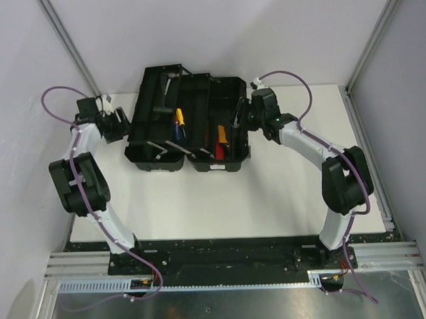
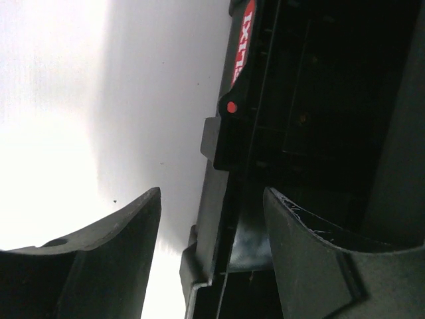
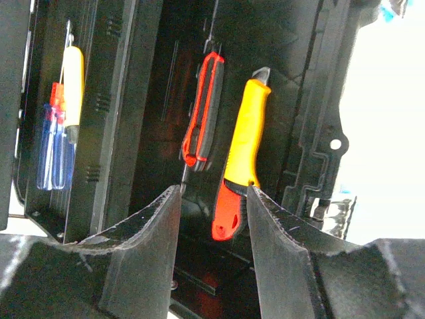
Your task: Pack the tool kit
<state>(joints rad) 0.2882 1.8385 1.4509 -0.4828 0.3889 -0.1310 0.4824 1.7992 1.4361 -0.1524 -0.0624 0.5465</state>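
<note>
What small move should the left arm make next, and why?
Probably close the left fingers on the toolbox wall. They stand open astride its left edge, and the screwdrivers already lie inside, so a grip there seems needed to hold the box.

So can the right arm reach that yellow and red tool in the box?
Probably yes. The right gripper has its jaws open and points straight at the yellow and red tool, which lies uncovered in the open toolbox with nothing between them.
</note>
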